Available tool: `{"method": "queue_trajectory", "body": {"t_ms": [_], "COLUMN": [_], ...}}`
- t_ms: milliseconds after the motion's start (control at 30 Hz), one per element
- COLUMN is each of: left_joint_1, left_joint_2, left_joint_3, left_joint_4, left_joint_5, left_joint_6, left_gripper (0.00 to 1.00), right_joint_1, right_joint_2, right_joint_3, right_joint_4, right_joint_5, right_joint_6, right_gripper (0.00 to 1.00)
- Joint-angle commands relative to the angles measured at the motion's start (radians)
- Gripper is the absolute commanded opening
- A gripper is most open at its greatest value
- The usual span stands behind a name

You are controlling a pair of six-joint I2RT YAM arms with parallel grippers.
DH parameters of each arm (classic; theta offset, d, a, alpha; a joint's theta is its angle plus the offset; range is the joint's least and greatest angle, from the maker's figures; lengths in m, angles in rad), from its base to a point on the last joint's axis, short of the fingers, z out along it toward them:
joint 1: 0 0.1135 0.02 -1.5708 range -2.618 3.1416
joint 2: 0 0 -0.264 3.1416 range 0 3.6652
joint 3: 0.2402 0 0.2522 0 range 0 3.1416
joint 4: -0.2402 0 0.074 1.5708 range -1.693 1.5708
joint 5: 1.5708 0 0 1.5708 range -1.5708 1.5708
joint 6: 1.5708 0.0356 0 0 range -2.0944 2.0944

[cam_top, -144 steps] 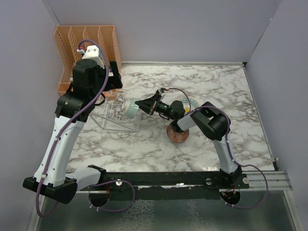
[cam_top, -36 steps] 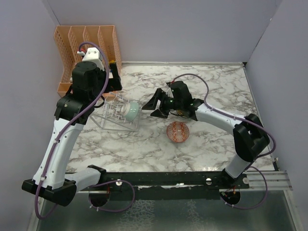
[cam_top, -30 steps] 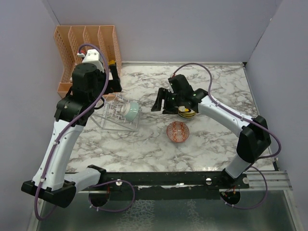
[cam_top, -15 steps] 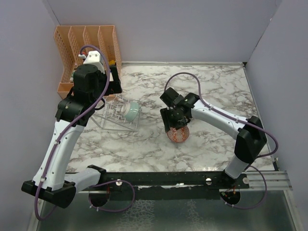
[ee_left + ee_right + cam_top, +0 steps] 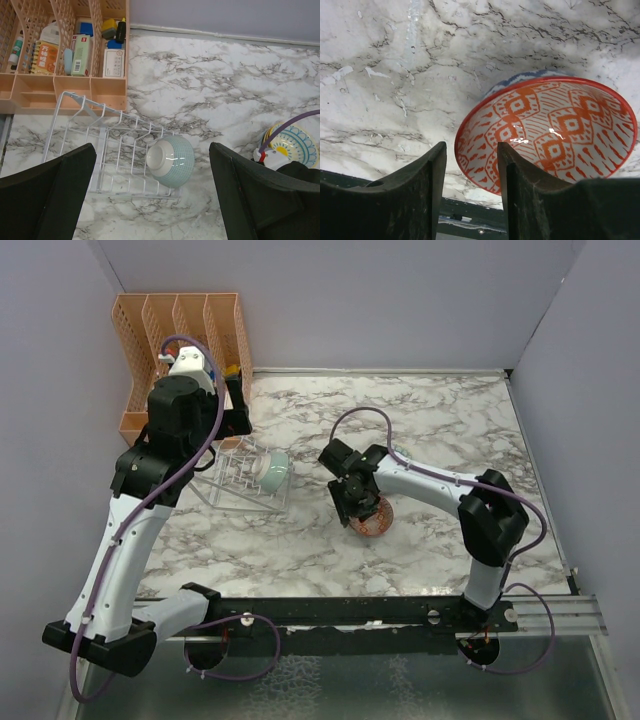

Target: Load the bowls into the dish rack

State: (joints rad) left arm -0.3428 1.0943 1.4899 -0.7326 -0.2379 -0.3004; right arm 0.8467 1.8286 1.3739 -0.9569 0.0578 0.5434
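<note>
The clear dish rack (image 5: pixel 232 483) stands at the table's left, and a teal bowl (image 5: pixel 272 470) rests on its side in the rack's right end. Both show in the left wrist view, the rack (image 5: pixel 100 150) and the bowl (image 5: pixel 171 161). My left gripper (image 5: pixel 236 410) hovers high above the rack, open and empty (image 5: pixel 152 150). A red patterned bowl (image 5: pixel 374 520) sits upright on the marble. My right gripper (image 5: pixel 357 506) is down at its left rim, open (image 5: pixel 471 150), with one finger outside the rim and one inside the bowl (image 5: pixel 555 135).
An orange slotted organiser (image 5: pixel 180 335) holding small items stands in the back left corner, right behind the rack. A yellow and blue patterned bowl (image 5: pixel 294 146) sits on the marble behind the red bowl, mostly under my right arm. Grey walls enclose three sides.
My right gripper let go of the teal bowl in the rack, swung right past the yellow bowl, then dropped onto the red bowl's left rim. My left arm barely moved.
</note>
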Motion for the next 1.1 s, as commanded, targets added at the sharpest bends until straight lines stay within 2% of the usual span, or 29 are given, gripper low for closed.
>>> {"method": "queue_trajectory", "body": {"t_ms": [0,200,300,367,433,567,667,833,967,1067], "left_joint_1": [-0.004,-0.006,-0.006,-0.007,-0.007,-0.009,-0.01,-0.011,-0.012,-0.013], "left_joint_2": [-0.026,-0.035,-0.041,-0.044,-0.047,-0.053,-0.058,-0.062,-0.06,-0.057], "left_joint_3": [0.0,-0.002,-0.003,-0.005,-0.007,-0.011,-0.013,0.003,0.028,0.069], "left_joint_4": [0.013,0.003,0.001,0.0,0.0,-0.001,-0.004,-0.008,-0.015,-0.028], "left_joint_5": [-0.026,-0.064,-0.069,-0.07,-0.07,-0.07,-0.075,-0.085,-0.091,-0.101], "left_joint_6": [0.005,0.003,0.005,0.005,0.005,0.004,0.007,0.018,0.021,0.022], "left_gripper": [0.99,0.99,0.99,0.99,0.99,0.99,0.99,0.99,0.99,0.99], "right_joint_1": [0.03,0.071,0.075,0.075,0.075,0.077,0.077,0.076,0.061,0.025], "right_joint_2": [0.036,0.087,0.089,0.083,0.081,0.058,0.018,-0.05,-0.092,-0.128], "right_joint_3": [-0.002,0.003,0.013,0.023,0.04,0.078,0.115,0.211,0.239,0.178], "right_joint_4": [0.044,0.015,-0.008,-0.025,-0.046,-0.066,-0.037,0.084,0.255,0.447], "right_joint_5": [0.054,0.154,0.205,0.231,0.248,0.225,0.134,-0.13,-0.338,-0.497], "right_joint_6": [-0.012,0.008,0.024,0.033,0.035,0.018,0.0,-0.009,0.069,0.174], "right_gripper": [0.44,0.38,0.24,0.1,0.02,0.01,0.01,0.01,0.01,0.01]}}
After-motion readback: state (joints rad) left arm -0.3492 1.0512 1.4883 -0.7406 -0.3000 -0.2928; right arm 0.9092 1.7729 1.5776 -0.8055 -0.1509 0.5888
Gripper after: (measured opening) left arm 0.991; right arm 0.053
